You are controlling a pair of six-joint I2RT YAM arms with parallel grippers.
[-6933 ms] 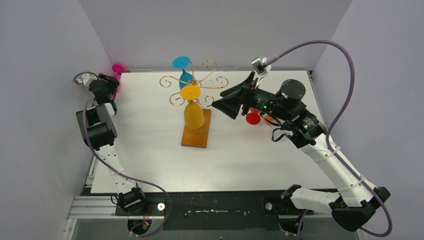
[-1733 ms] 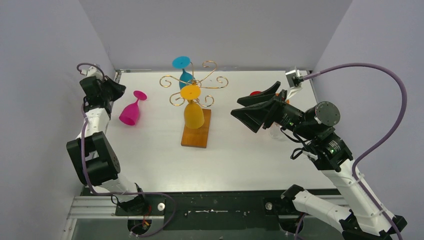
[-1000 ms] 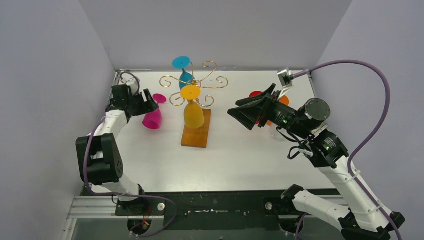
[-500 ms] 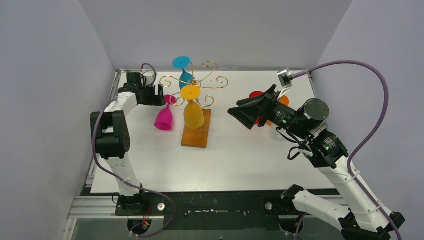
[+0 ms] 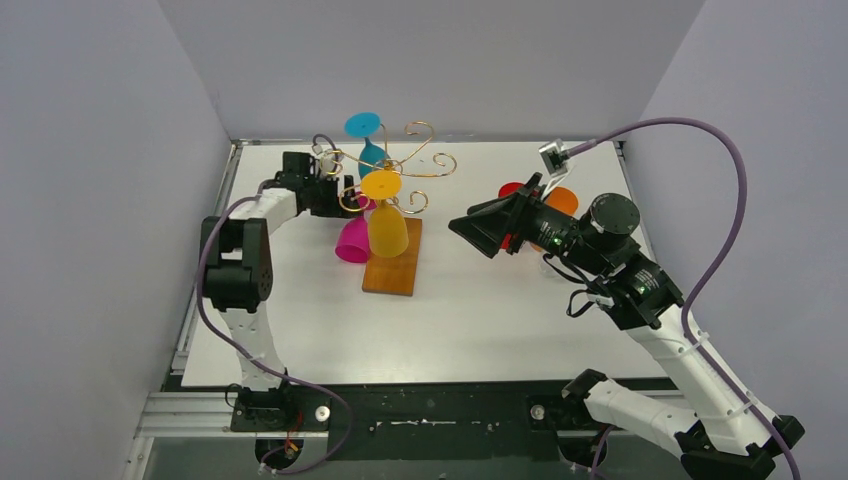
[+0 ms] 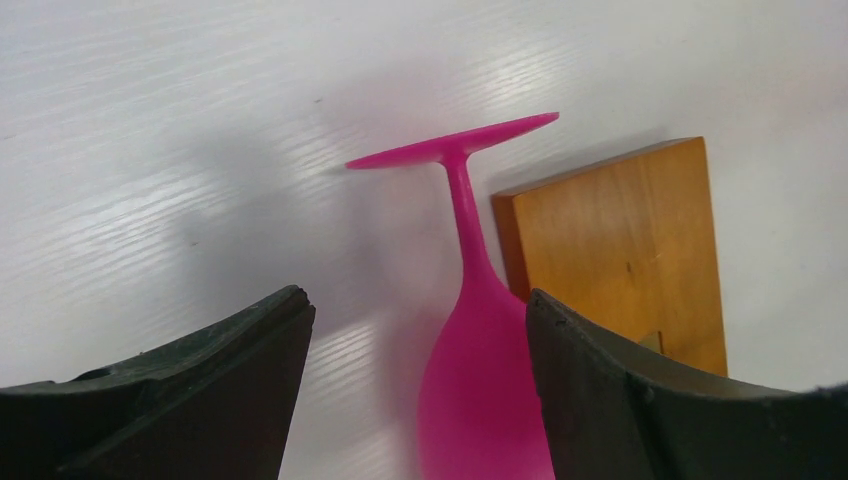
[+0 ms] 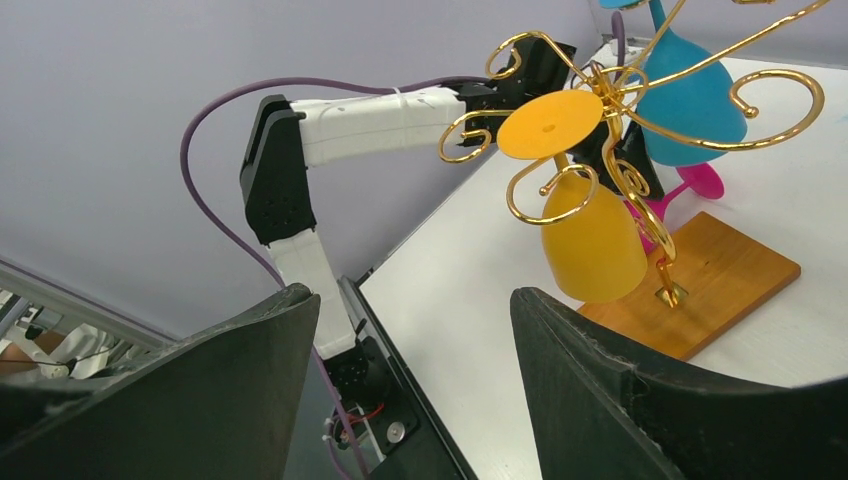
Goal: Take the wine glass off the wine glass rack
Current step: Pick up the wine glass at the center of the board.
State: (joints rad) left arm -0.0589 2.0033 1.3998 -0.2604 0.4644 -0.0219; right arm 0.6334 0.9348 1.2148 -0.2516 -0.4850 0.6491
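The gold wire wine glass rack stands on its wooden base. A yellow wine glass and a blue wine glass hang upside down from it. A pink wine glass lies on its side by the base's left edge. My left gripper is over it with the jaws wide apart. In the left wrist view the pink glass sits against the right finger, with a gap to the left finger. My right gripper is open and empty, in the air right of the rack.
A red glass and an orange glass are on the table behind my right gripper. White walls enclose the table at the back and both sides. The rack's scroll arms spread close to my left gripper.
My left gripper has swung from the back left corner to the right, up to the rack. The pink glass has moved right with it to the base's edge. My right gripper has shifted slightly right.
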